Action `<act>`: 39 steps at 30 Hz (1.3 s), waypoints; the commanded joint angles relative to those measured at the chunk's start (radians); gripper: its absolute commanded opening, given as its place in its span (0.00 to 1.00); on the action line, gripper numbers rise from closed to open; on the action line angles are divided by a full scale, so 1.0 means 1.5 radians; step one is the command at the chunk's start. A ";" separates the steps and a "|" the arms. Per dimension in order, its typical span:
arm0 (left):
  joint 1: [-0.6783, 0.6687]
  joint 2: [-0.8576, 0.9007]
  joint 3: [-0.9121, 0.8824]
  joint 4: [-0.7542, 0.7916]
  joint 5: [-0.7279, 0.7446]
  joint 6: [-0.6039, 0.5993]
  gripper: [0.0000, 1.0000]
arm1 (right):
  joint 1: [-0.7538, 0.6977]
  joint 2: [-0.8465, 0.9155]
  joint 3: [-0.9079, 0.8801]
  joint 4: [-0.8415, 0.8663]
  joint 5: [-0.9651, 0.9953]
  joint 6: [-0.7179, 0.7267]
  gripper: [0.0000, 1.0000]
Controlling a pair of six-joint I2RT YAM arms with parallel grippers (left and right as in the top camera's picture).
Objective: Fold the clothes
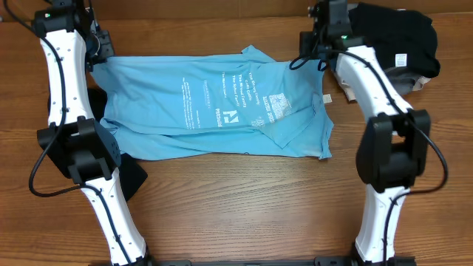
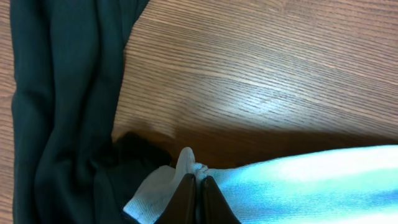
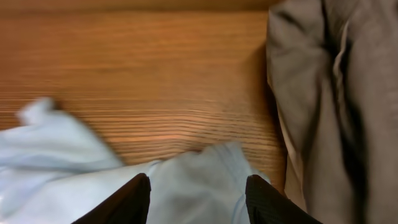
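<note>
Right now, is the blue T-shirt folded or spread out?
Folded over lengthwise. The light blue T-shirt lies flat across the table with its lettering up; it is doubled over along its whole length.

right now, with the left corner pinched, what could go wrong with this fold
1. The left gripper holds only a small tuft of the light blue T-shirt; a pull might slip it free.
2. The right gripper stands open over the cloth, so lifting now would likely skew the shirt.
3. The black garment lies right beside the pinched corner and could get dragged along.
</note>
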 commanded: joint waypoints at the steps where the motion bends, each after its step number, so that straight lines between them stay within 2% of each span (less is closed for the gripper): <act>1: -0.003 -0.004 0.003 0.001 -0.009 -0.014 0.04 | 0.000 0.041 -0.004 0.028 0.053 0.000 0.53; 9: -0.003 -0.004 0.003 0.011 -0.009 -0.014 0.04 | -0.002 0.099 -0.004 0.051 0.054 0.007 0.53; 16: -0.003 -0.004 0.003 0.013 -0.009 -0.014 0.04 | -0.023 0.102 -0.004 0.077 0.076 0.007 0.54; 21: -0.003 -0.004 0.003 0.016 -0.009 -0.014 0.04 | -0.041 0.104 -0.004 0.084 0.041 0.006 0.54; 26: -0.003 -0.004 0.003 0.021 -0.009 -0.014 0.04 | -0.045 0.104 -0.004 0.082 -0.037 -0.014 0.35; 29: -0.003 -0.004 0.003 0.022 -0.009 -0.014 0.04 | -0.044 0.104 -0.004 0.075 -0.045 -0.014 0.31; 32: -0.003 -0.004 0.003 0.022 -0.009 -0.014 0.04 | -0.044 0.104 -0.004 0.058 -0.060 -0.014 0.31; 34: -0.003 -0.004 0.003 0.022 -0.009 -0.014 0.04 | -0.044 0.105 -0.004 0.048 -0.061 -0.014 0.36; 36: -0.003 -0.004 0.003 0.022 -0.009 -0.014 0.04 | -0.044 0.109 -0.004 0.048 -0.061 -0.014 0.45; 39: -0.003 -0.004 0.003 0.022 -0.009 -0.014 0.04 | -0.044 0.113 -0.004 0.048 -0.061 -0.013 0.48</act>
